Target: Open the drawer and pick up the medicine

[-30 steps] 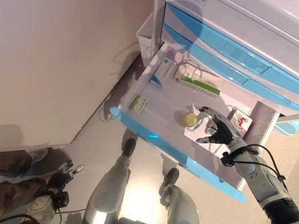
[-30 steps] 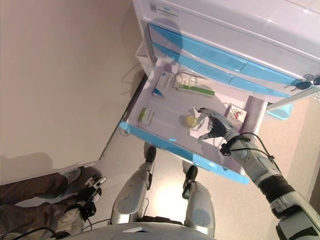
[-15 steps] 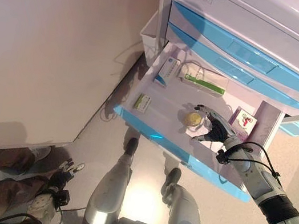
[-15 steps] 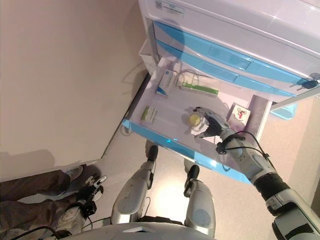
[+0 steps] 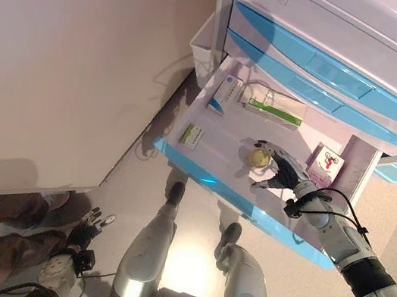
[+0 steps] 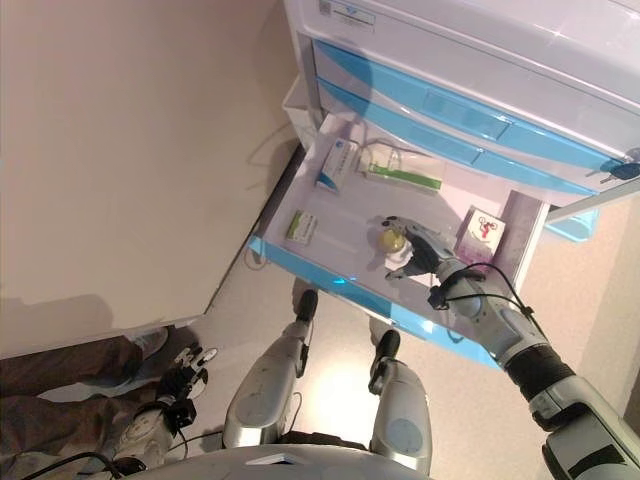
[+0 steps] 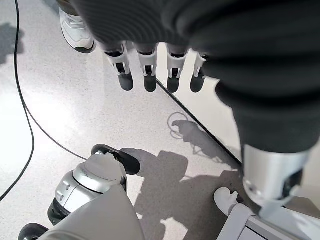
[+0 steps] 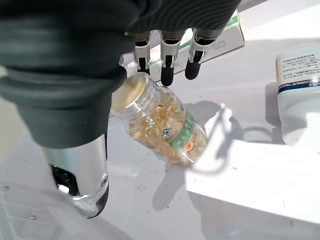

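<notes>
Pale floor, beige wall on our left, and a white cabinet (image 5: 345,13) w/ blue drawer fronts ahead. We have the bottom drawer (image 5: 220,133) pulled out, white base showing, so step 1 looks done. What's left is the pick.

Our right hand (image 5: 280,172) is inside the drawer, fingers (image 8: 168,70) straight and spread, thumb (image 8: 82,175) apart from them, holding nothing. The bottle (image 8: 159,119), clear w/ yellowish capsules and a green band, stands upright on the drawer base, in the gap between fingers and thumb. In the wrist view its open-looking mouth end sits close under the fingertips, nearly touching; we can't tell if there's contact. Its long axis runs roughly across the fingers' line rather than along it, which we judge good for a wrap grasp: fingers over one side, thumb closing from the other.

Past the fingertips lies a green-striped box (image 5: 273,109). Off to the side, clear of the hand, a white bottle (image 8: 299,95) lies flat. A blue box (image 5: 225,93), a small green box (image 5: 192,135) and a pink box (image 5: 325,165) sit farther off.

Left hand (image 7: 160,75) hangs low over the floor, fingers relaxed and straight, nowhere near the drawer. Right is plainly the nearer hand.

Risk, as we see it: round bottle may tip over when the fingers close.
</notes>
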You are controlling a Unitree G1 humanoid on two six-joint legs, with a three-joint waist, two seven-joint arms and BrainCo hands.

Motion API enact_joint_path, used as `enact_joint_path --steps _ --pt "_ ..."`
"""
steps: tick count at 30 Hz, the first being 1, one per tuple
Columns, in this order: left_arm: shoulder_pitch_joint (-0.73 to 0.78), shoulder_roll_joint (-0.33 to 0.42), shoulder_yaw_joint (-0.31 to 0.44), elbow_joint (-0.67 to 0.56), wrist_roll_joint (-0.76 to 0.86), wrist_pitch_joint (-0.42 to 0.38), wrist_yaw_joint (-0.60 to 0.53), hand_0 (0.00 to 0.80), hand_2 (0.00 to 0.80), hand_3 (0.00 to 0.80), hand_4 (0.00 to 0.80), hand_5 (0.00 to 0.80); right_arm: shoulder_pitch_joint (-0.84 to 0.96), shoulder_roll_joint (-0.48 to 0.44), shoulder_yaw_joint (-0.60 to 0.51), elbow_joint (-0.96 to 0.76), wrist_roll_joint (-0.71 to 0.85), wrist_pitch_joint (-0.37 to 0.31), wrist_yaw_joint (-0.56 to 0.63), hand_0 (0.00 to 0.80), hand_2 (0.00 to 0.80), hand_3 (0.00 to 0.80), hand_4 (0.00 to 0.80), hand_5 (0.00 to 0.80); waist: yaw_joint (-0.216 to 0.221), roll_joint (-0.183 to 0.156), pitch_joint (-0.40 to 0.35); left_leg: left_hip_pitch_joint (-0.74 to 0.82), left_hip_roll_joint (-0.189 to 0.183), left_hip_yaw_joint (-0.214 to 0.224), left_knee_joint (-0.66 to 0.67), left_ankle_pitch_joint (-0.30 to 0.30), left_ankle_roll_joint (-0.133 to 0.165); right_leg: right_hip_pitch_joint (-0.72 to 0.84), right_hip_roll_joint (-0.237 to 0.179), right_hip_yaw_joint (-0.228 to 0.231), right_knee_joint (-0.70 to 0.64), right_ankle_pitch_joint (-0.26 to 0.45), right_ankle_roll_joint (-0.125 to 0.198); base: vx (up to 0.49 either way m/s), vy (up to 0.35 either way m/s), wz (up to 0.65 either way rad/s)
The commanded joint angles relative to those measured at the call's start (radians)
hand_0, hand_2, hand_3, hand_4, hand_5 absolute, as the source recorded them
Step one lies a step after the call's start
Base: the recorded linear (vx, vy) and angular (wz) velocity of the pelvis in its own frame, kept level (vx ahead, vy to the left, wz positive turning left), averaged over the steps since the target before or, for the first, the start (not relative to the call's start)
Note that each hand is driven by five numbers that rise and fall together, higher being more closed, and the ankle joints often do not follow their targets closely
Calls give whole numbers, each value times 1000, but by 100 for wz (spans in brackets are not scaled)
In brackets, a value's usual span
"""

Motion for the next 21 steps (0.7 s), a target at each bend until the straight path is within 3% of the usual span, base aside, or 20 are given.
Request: enact_joint_path --steps 1,2,4,5,6,7,21 --pt "14 10 -26 -15 9 2 11 0 0 0 0 0 -51 0 38 -38 -4 -17 -22 314 314 314 314 314 8 -16 -21 -15 -8 21 100 -125 -2 -38 -8 5 -39 81 0 0 0 0" --pt "16 11 -25 -14 9 1 9 0 0 0 0 0 -53 1 40 -34 -6 -11 -25 420 420 420 420 420 8 -16 -21 -13 -7 22 100 -124 -1 -38 -8 5 -39 81 0 0 0 0" --pt "14 9 -27 -14 11 0 11 0 0 0 0 0 -58 5 43 -24 -8 -10 -28 449 449 449 449 449 9 -16 -20 -15 -8 21 101 -125 -1 -39 -8 6 -38 82 0 0 0 0" --pt "14 7 -30 -15 14 -1 13 0 0 0 0 0 -59 8 44 -20 -10 -8 -30 612 612 612 612 612 9 -16 -19 -14 -8 22 102 -125 -1 -39 -8 5 -38 82 -1 0 0 0" --pt "14 7 -30 -16 13 -1 13 0 0 0 0 0 -60 9 45 -19 -12 -5 -32 671 671 671 671 671 9 -16 -19 -15 -9 22 102 -125 0 -39 -8 5 -38 82 -1 0 0 0" --pt "13 8 -31 -16 11 0 13 0 0 0 0 0 -61 11 46 -18 -12 -3 -32 787 787 787 787 787 9 -17 -18 -15 -8 22 102 -125 0 -40 -8 5 -38 82 -1 0 0 0" --pt "11 12 -33 -24 6 1 12 0 0 0 0 0 -71 2 46 2 -10 -34 -33 800 800 800 800 800 6 -15 -15 -10 -8 21 93 -123 0 -39 -5 6 -46 86 1 0 0 0"
